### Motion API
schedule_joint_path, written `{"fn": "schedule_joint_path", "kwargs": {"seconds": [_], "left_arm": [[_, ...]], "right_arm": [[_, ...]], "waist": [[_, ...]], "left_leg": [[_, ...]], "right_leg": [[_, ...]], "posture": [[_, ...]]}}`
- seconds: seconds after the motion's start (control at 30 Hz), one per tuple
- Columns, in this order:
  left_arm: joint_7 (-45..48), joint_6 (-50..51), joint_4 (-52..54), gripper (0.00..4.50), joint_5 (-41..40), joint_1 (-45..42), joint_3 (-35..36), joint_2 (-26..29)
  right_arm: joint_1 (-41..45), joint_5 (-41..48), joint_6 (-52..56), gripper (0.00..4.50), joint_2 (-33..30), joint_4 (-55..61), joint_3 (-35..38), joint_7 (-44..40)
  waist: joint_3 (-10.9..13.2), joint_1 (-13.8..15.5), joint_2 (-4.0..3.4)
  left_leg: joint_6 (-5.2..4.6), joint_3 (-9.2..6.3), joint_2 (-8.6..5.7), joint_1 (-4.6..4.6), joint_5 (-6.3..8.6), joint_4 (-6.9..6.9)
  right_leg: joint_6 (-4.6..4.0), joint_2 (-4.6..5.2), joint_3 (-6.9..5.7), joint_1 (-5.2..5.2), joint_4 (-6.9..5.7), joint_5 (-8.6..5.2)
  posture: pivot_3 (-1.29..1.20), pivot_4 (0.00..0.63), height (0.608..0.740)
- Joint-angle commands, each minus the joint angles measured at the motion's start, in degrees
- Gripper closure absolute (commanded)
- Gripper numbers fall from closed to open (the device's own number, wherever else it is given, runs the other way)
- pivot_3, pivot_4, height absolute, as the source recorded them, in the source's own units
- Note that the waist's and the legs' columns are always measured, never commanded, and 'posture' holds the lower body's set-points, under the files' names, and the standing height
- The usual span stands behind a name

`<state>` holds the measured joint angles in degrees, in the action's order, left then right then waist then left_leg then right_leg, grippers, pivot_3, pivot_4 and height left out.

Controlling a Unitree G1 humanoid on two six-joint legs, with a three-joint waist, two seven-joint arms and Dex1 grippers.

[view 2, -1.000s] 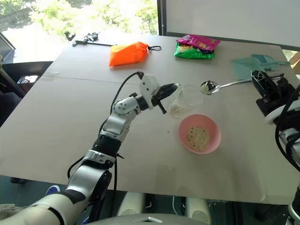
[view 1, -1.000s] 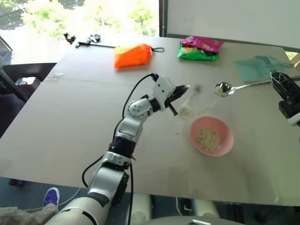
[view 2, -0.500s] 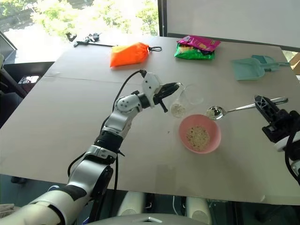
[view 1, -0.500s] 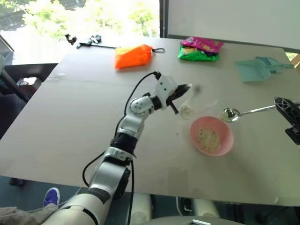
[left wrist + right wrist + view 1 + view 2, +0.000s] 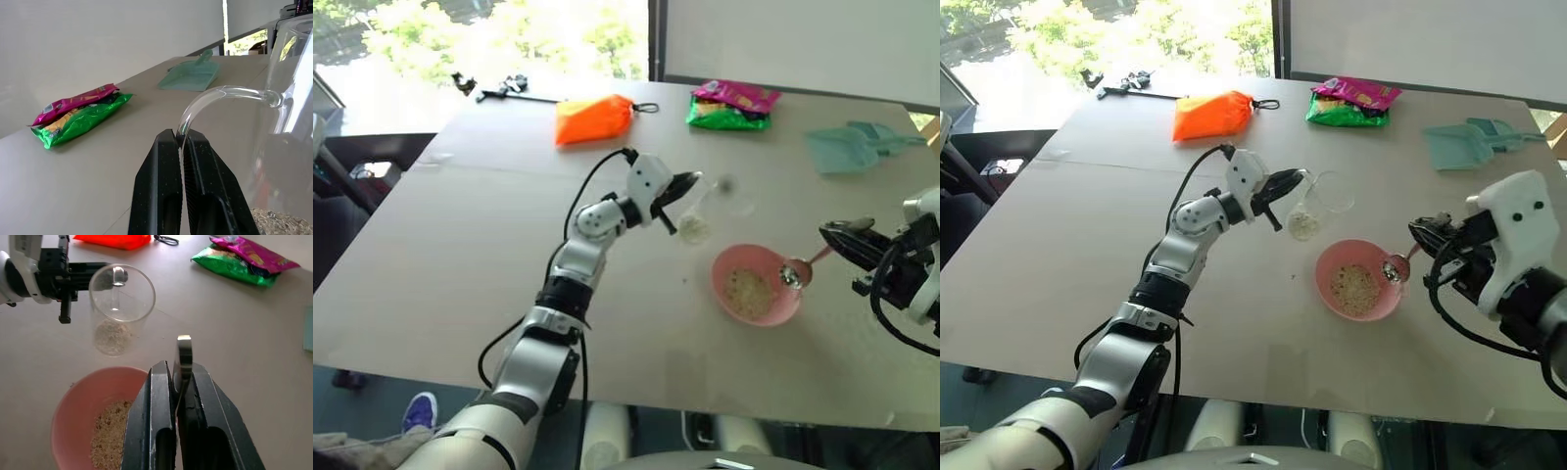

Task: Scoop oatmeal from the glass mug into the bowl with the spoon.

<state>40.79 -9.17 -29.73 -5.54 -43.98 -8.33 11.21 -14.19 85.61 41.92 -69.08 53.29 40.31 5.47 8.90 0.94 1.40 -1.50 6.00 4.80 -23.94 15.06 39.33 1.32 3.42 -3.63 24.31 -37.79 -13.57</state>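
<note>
1. Left gripper [image 5: 180,142]: fingers together, clamped on the thin curved handle of the glass mug [image 5: 1317,204]. Mug is held tilted, mouth leaning toward the right arm, its base at or just above the worktop [image 5: 460,255], near worktop centre.
2. Oatmeal [image 5: 111,335]: a small pale heap sits in the mug's bottom; a bigger flaky pile lies in the bowl.
3. Bowl [image 5: 756,285]: pink, upright on the worktop, just beside the mug at about 4 o'clock from it, not touching.
4. Right gripper [image 5: 178,379]: fingers together, pinching the spoon [image 5: 795,272] by its handle. Spoon head is at the bowl's rim, 3 o'clock side, turned on edge; can't tell if any oats are left in it.
5. Right gripper is outside the bowl at 3 o'clock, pointing in toward it.
6. Far side of the worktop: orange pouch [image 5: 594,117] at 11 o'clock from the mug, green-and-pink snack pack [image 5: 731,103] at 12–1 o'clock, teal dustpan [image 5: 850,145] at 2 o'clock, small black clips [image 5: 499,86] at the far 10 o'clock corner. All well apart from mug and bowl.
</note>
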Motion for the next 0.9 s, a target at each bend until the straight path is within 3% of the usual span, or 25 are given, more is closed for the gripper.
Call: {"fn": "schedule_joint_path", "kwargs": {"seconds": [0.03,0.23,0.4,0.7,0.9], "left_arm": [[-0.8,-1.1,4.0,4.41,-0.1,-0.2,1.0,-0.1],[-1.7,-1.1,4.3,4.41,-0.1,0.1,1.1,0.1],[-2.6,-0.5,6.1,4.41,-0.4,1.1,1.2,-0.1],[-4.3,2.2,12.9,4.41,-1.5,3.7,2.1,-0.6],[-5.8,4.6,16.7,4.41,-2.1,5.5,2.9,-0.9]], "right_arm": [[1.9,-4.1,-2.0,4.5,1.4,0.8,1.5,-5.5],[8.4,9.8,-7.2,4.5,6.1,-5.5,1.8,-1.4],[20.4,16.5,-11.5,4.5,7.7,-12.1,-7.1,5.5],[35.1,10.0,-9.0,4.5,13.1,-18.1,-23.0,6.6],[42.5,-0.7,-5.8,4.5,19.2,-21.1,-32.9,4.7]], "waist": [[0.0,0.0,0.0],[0.0,-0.1,0.03],[0.0,-0.2,0.02],[0.0,-0.1,0.0],[0.0,-0.2,-0.02]], "left_leg": [[0.0,-0.01,-0.01,0.0,0.0,0.0],[0.0,-0.05,-0.03,0.03,0.0,0.02],[0.0,-0.02,-0.03,0.11,0.0,0.01],[0.02,0.05,-0.02,0.1,-0.01,0.01],[0.02,0.13,-0.02,0.09,-0.01,0.01]], "right_leg": [[0.0,0.0,0.0,-0.01,0.0,0.0],[0.0,0.0,0.0,-0.08,0.02,0.0],[-0.01,-0.03,0.05,-0.1,-0.03,0.0],[-0.01,-0.03,0.1,-0.09,-0.03,0.0],[-0.01,-0.03,0.08,-0.09,-0.03,0.0]], "posture": [[0.0,0.15,0.74],[0.0,0.15,0.74],[0.0,0.15,0.74],[0.0,0.15,0.74],[0.0,0.15,0.74]]}}
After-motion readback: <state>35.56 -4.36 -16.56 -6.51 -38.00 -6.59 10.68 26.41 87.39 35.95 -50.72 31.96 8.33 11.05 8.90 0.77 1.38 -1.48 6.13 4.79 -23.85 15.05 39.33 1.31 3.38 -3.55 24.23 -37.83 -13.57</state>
